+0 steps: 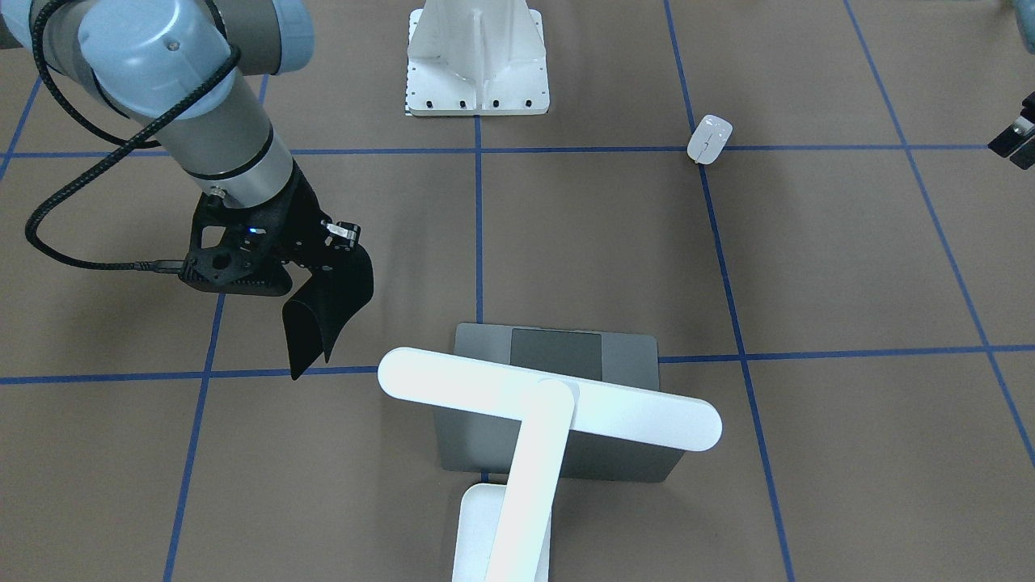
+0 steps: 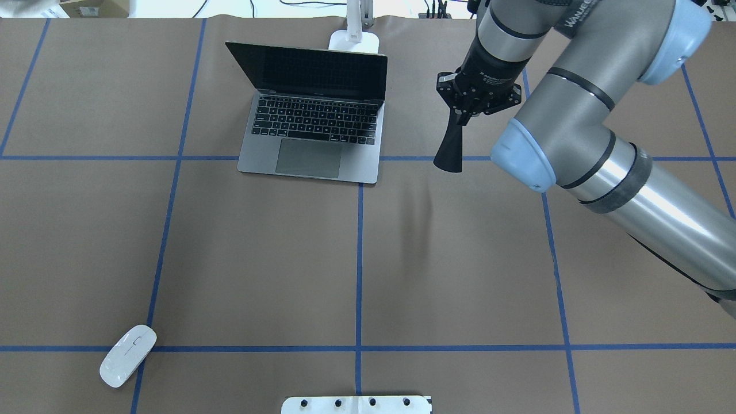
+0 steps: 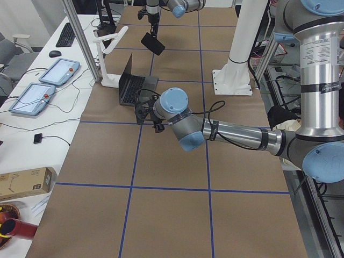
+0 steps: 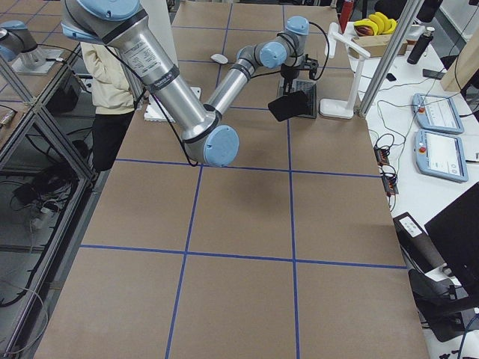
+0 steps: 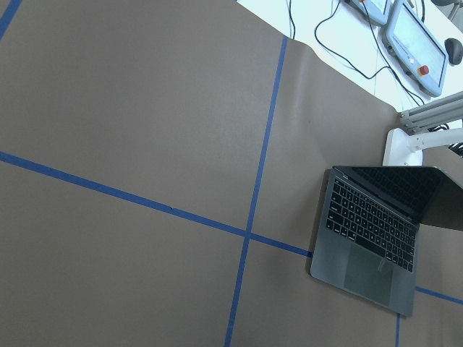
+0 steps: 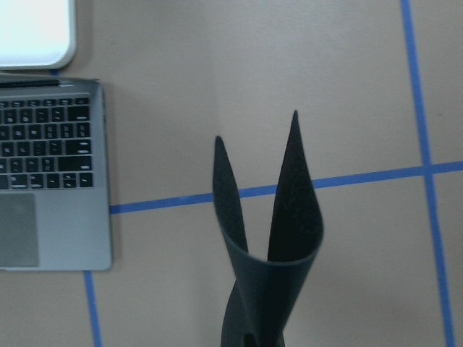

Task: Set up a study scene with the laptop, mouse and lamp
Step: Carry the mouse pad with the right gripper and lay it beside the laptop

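Right gripper (image 2: 463, 115): I pinch a limp black mat (image 6: 278, 238), curled U-shaped;
Left gripper (image 1: 1015, 139): empty, how far open unreadable

cannot see the left gripper (image 1: 1011, 144) clearly: cut by the front-facing view's right edge, too small in the left side view. cannot see the laptop (image 1: 635, 356) keys or screen from the front, blocked by the lamp (image 1: 550, 404) head and the lid's back. loses the lamp base to the bottom edge there, its head to the top edge overhead. hides the right gripper (image 2: 462, 115) fingertips behind the folded black mat (image 6: 278, 238) in the right wrist view. crops the white pedestal (image 1: 477, 73) at the top. shows the mouse (image 4: 219, 57) as a speck from the right side.
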Tool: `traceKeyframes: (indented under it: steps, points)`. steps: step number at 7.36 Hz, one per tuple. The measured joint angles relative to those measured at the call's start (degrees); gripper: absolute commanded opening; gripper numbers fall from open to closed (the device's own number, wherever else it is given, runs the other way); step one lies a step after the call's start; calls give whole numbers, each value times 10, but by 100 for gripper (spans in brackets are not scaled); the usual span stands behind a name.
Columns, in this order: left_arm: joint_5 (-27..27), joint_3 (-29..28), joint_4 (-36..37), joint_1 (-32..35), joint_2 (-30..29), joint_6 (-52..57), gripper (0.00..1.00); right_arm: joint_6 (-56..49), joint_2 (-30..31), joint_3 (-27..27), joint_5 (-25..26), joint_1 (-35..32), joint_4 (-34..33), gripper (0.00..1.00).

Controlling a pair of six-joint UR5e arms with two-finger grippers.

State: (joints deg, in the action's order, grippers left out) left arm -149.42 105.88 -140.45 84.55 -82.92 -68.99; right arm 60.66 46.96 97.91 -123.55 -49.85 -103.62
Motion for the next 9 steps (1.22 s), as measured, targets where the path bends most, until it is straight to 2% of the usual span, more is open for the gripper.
traceKeyframes:
  steps: [2, 7, 8, 9]
  points:
    - [0, 1, 0, 2, 0, 0, 98, 7, -25, -21, 18, 7, 4, 0]
    - [0, 1, 1, 4, 0, 0, 98, 7, -72, -26, 30, -16, -5, 0]
    - [0, 1, 1, 4, 0, 0, 98, 4, -77, -26, 31, -21, -13, 97]
    - [0, 1, 1, 4, 0, 0, 98, 3, -79, -26, 35, -23, -17, 100]
